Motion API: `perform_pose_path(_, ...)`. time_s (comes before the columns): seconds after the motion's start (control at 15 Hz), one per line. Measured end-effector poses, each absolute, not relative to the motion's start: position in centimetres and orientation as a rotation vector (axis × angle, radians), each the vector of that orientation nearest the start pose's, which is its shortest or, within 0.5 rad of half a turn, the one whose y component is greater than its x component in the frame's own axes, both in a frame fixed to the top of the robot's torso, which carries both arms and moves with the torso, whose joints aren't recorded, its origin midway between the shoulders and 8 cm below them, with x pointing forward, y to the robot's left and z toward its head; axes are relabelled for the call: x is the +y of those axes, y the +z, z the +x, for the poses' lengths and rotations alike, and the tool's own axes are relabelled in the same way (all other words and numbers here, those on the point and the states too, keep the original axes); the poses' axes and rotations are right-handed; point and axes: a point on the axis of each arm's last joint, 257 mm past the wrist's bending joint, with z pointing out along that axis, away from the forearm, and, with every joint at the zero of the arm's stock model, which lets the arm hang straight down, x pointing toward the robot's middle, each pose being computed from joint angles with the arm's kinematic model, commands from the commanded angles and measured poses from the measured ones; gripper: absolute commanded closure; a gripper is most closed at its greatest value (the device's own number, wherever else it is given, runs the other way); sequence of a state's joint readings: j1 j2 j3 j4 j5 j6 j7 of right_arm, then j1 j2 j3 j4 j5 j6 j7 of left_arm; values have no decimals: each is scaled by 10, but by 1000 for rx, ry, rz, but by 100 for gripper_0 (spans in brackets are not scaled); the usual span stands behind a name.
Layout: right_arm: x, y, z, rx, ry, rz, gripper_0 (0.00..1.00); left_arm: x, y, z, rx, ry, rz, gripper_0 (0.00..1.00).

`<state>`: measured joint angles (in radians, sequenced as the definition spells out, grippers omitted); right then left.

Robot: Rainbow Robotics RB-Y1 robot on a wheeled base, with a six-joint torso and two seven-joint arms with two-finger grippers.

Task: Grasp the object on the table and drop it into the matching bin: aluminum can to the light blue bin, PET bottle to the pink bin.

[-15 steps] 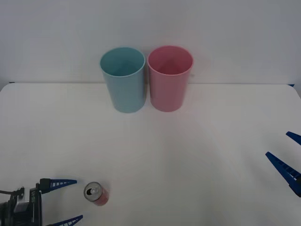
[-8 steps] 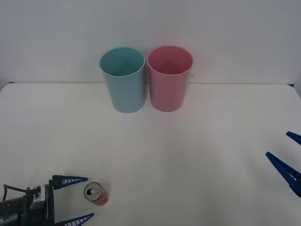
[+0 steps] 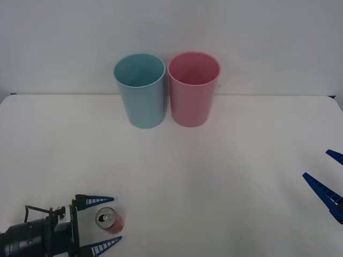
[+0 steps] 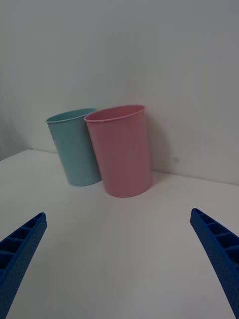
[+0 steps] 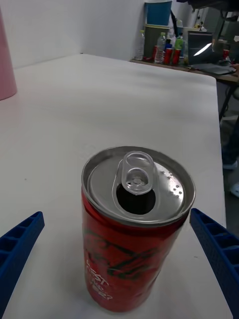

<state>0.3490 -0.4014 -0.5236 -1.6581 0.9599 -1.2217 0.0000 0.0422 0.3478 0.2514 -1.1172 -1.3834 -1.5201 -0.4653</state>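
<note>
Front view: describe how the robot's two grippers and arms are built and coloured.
The left gripper has two blue, ribbed, tapering fingers on a black wrist block with a thin black cable looping beside it. The right gripper shows the same blue, ribbed, pointed fingers.

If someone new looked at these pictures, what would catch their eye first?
Probably the light blue bin and pink bin, side by side at the table's far edge. Next, the small red can upright near the front left, its tab opened, with the open left gripper around it. The right gripper waits open at the right edge.
</note>
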Motion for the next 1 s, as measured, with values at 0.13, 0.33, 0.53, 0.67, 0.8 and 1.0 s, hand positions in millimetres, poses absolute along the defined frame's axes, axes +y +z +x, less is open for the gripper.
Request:
perform_pose_path(0.13, -330, -169, 342, 1441, 567, -465, 0, 189, -350, 321, 1462, -771, 1096, 0)
perform_pose_path(0.33, -330, -169, 342, 1441, 567, -465, 0, 191, -349, 321, 1461, -768, 1090, 5)
perform_pose_path(0.53, -330, -169, 342, 1441, 567, -465, 0, 191, -347, 318, 1454, -780, 1087, 91)
perform_pose_path(0.67, -330, -169, 342, 1441, 567, -465, 0, 189, -344, 316, 1441, -793, 1086, 96)
perform_pose_path(0.8, -330, -169, 342, 1441, 567, -465, 0, 189, -345, 316, 1445, -796, 1084, 100)
perform_pose_path(1.0, -330, -169, 342, 1441, 567, -465, 0, 189, -344, 316, 1447, -799, 1081, 100)
